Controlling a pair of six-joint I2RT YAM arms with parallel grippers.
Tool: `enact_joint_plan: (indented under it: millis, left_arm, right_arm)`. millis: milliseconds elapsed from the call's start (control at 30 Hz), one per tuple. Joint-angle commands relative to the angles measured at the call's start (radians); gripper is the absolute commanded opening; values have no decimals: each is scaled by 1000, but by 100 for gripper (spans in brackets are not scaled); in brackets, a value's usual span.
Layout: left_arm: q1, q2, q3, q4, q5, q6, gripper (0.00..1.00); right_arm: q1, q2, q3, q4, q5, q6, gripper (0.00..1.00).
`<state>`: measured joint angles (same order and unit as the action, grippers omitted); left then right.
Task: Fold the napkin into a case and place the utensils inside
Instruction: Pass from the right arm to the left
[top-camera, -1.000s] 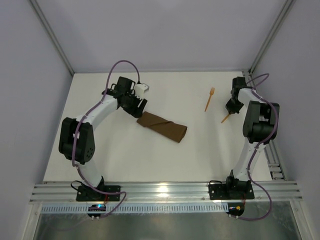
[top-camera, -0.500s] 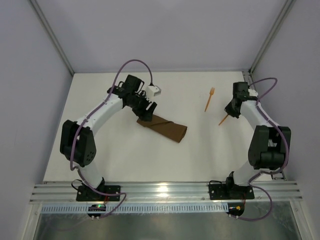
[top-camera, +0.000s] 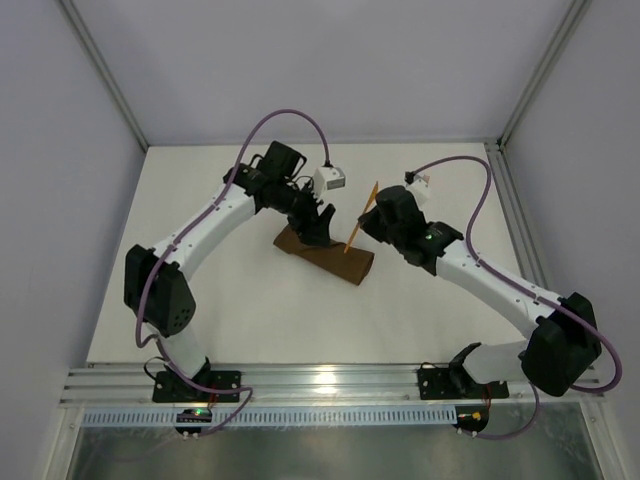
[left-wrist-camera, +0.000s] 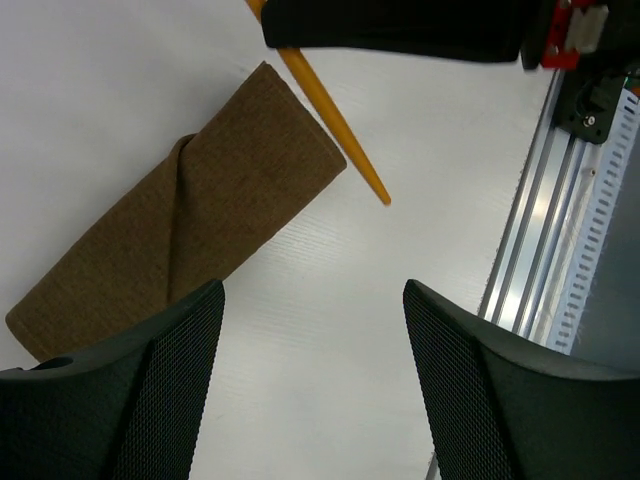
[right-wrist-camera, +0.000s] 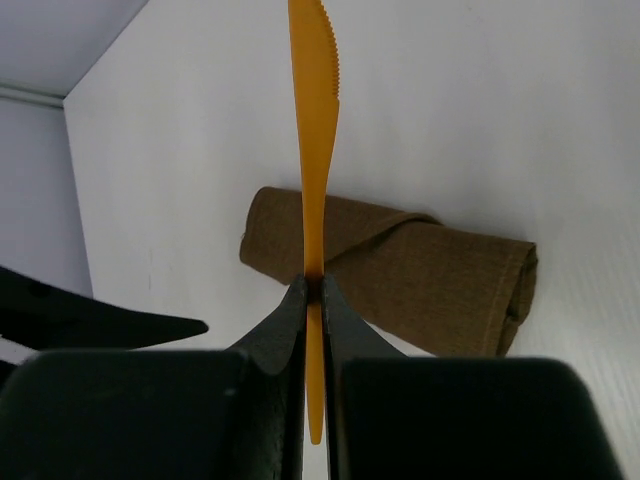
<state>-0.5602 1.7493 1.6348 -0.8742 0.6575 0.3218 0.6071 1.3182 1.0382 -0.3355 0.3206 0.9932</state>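
Jaws of the left tool (top-camera: 320, 228) stand spread with nothing between them, hanging high over the folded napkin (top-camera: 335, 260), probably ready to take the knife from the right tool. The napkin lies slantwise on the white desk (top-camera: 250, 320), its layers crossing near the left end. Over it slants the orange knife (right-wrist-camera: 314, 120), pinched along its handle by the pressed-together right tool (right-wrist-camera: 313, 290), apparently being brought to the left tool for a handover. A bit of the fork shows behind the right tool's camera
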Motion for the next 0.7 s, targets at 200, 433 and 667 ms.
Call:
enact_joint_plan:
  millis: [200,433,667]
  left_arm:
    - [8,-34,-6,72,77,-104,75]
    - [8,-20,7,103,108,-141,60]
    - [8,15,11,87,114,-147,35]
  right_arm:
    - [152,-57,-33,202,164,134,3]
    - [184,-51,-56,243,166,157,3]
    - [194,-65,-84,326,147,148,3]
